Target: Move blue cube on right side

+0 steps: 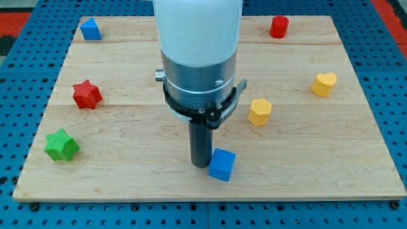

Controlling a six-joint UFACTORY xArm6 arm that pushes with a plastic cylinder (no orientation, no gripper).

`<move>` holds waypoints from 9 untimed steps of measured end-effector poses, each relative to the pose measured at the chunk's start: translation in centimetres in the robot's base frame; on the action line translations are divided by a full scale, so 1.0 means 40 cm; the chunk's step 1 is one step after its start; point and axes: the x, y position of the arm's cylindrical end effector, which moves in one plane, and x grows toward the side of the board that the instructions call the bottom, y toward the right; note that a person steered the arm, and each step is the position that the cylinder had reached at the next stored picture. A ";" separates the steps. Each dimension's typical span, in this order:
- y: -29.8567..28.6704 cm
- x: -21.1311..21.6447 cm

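A blue cube lies on the wooden board near the view's bottom, a little right of centre. My tip stands on the board right beside the cube's left face, touching it or nearly so. The arm's white and grey body rises above the tip and hides the board's upper middle.
A second blue block sits at the top left. A red star and a green star are at the left. A red cylinder is at the top right. A yellow hexagon block and a yellow heart lie at the right.
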 end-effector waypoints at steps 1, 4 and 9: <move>0.000 0.052; 0.167 0.051; 0.138 -0.055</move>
